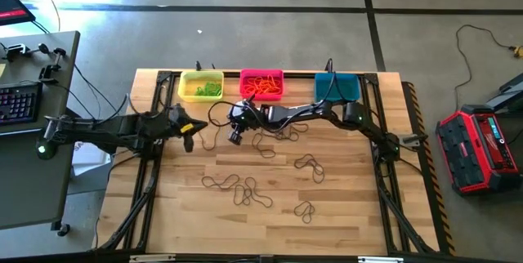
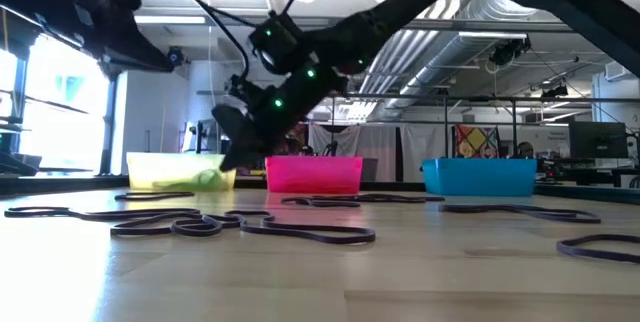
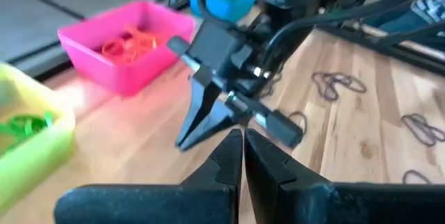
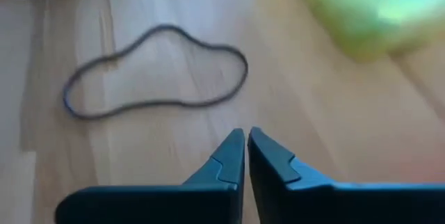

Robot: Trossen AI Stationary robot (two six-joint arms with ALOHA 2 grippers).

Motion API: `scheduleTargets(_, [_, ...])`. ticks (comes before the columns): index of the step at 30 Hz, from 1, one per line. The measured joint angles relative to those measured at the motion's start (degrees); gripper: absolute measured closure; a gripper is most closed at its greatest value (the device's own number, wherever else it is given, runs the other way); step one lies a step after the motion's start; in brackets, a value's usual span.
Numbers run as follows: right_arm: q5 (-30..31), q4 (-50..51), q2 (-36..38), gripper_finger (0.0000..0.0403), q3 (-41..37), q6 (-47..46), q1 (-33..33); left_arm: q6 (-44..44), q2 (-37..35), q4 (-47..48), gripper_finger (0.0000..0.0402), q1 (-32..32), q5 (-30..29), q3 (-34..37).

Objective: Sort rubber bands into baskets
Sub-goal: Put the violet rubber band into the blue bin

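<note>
Dark bands (image 2: pixel 240 226) lie closest to the low camera, flat on the table (image 1: pixel 343 214), most of them stretched side to side across it.

Going by size: one table, then my two arms. Three bins stand in a row along the far edge: yellow (image 1: pixel 200 86), pink (image 1: pixel 261 84) and teal (image 1: pixel 337 86). Green bands (image 1: pixel 207 91) lie in the yellow one, orange bands (image 1: pixel 261 86) in the pink one; the teal one looks empty.

My right pincer (image 1: pixel 236 135) hangs just in front of the gap between the yellow and pink bins, tips pointing down at the wood, fingers pressed together with nothing between them. One dark loop (image 4: pixel 156 71) lies on the wood just ahead of those tips, long and narrow, apart from them. More dark loops are scattered beyond, toward the near edge; I count roughly six, though some overlap.

My left pincer (image 1: pixel 189 139) sits near the right one, by the yellow bin, fingers (image 3: pixel 226 158) together, empty.
</note>
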State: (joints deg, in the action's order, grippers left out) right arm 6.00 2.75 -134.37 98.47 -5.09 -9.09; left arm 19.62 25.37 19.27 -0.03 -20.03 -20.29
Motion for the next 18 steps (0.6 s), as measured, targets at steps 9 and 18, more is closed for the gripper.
scheduleTargets(9, [0.1, -5.1, 12.8, 0.0402, -18.6, -2.6, -0.6, 7.2, 12.2, 0.1, 0.0385, 0.0, 0.2, 0.0])
scheduleTargets(18, [2.4, -6.7, 27.1, 0.0402, -30.9, -2.3, 0.6, 15.2, 28.3, -1.6, 0.0345, 0.2, 0.2, 0.0])
